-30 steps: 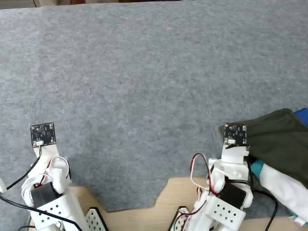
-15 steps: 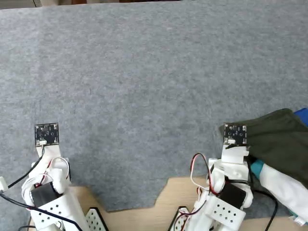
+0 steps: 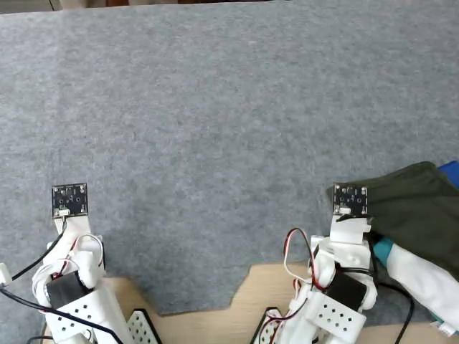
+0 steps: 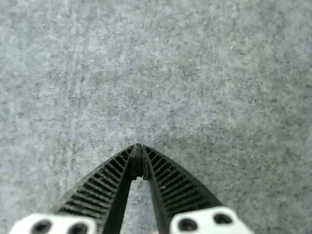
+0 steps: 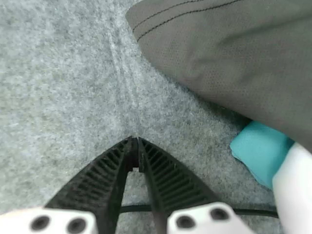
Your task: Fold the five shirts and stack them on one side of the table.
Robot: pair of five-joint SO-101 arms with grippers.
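A pile of shirts lies at the table's right edge: a dark olive shirt (image 3: 419, 208) on top, a teal one (image 3: 382, 250) and a white one (image 3: 427, 282) below it, a blue corner (image 3: 450, 170) behind. The olive shirt (image 5: 229, 53), the teal shirt (image 5: 258, 148) and the white shirt (image 5: 295, 190) also show in the right wrist view. My right gripper (image 5: 135, 141) is shut and empty over bare felt, just beside the pile. My left gripper (image 4: 137, 148) is shut and empty above the felt at the near left. In the high view the right arm (image 3: 350, 236) and the left arm (image 3: 70, 229) are tucked back at the near edge.
Grey felt (image 3: 215, 129) covers most of the table. A wooden board (image 3: 251, 304) carries both arm bases at the near edge. A black cable (image 5: 195, 209) runs across the felt under the right gripper.
The left arm's wrist shifted slightly to the right between one second ago and half a second ago. Since then nothing has moved.
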